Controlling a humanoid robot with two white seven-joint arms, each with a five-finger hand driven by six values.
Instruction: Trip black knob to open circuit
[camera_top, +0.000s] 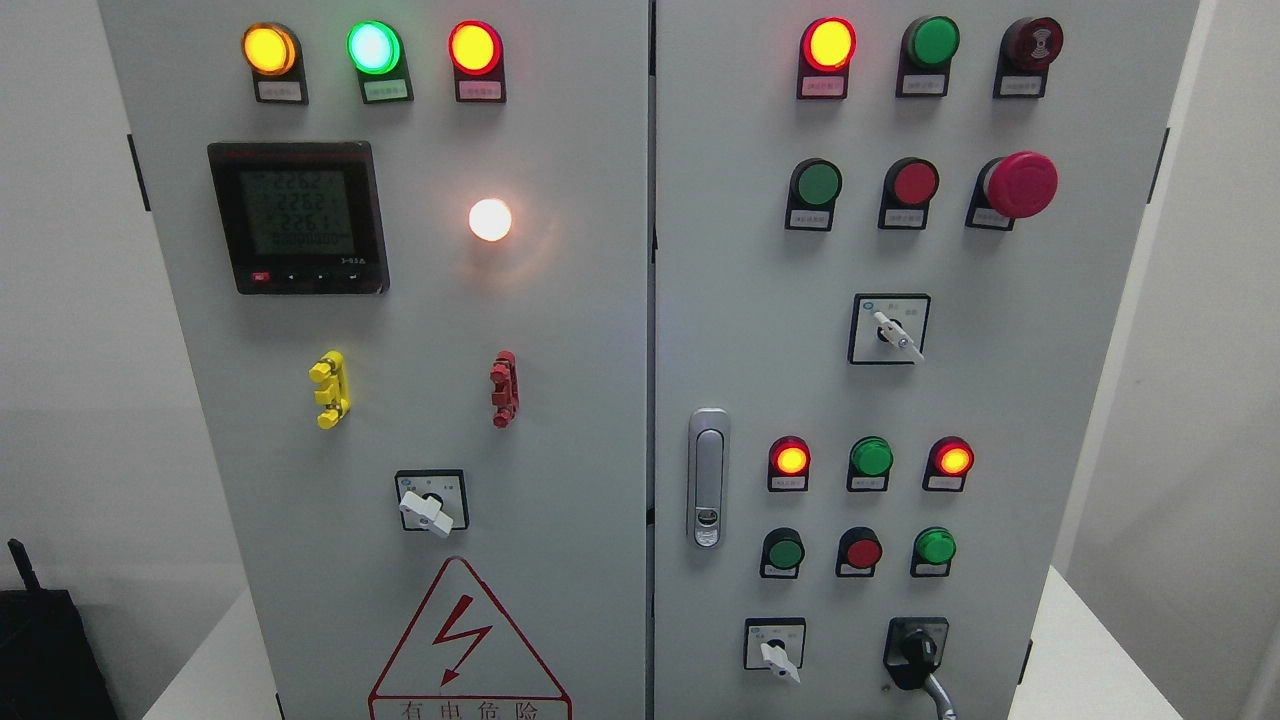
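A grey cabinet (560, 330) with two doors is filling the view, standing on a white surface (1085, 650); on the left door a yellow lamp (268, 48), a green lamp (373, 46) and a red lamp (474, 46) are glowing along the top; below them a meter (297, 217) is showing digits, and a white lamp (490, 219) is shining to its right; lower down a yellow clip (330, 389) and a red clip (505, 388) are sitting side by side, well apart; a white switch (429, 508) is pointing down to the right above a red warning triangle (465, 645). A metal door handle (707, 477) is sitting at the right door's left edge; a red mushroom button (1018, 184) is sticking out near the top right. The black knob (918, 652) is sitting at the bottom right of the right door, just right of a small white switch (776, 652); a grey curved piece is hanging from it toward the bottom edge. Neither hand is showing, so I cannot tell whether either is released or clenched.
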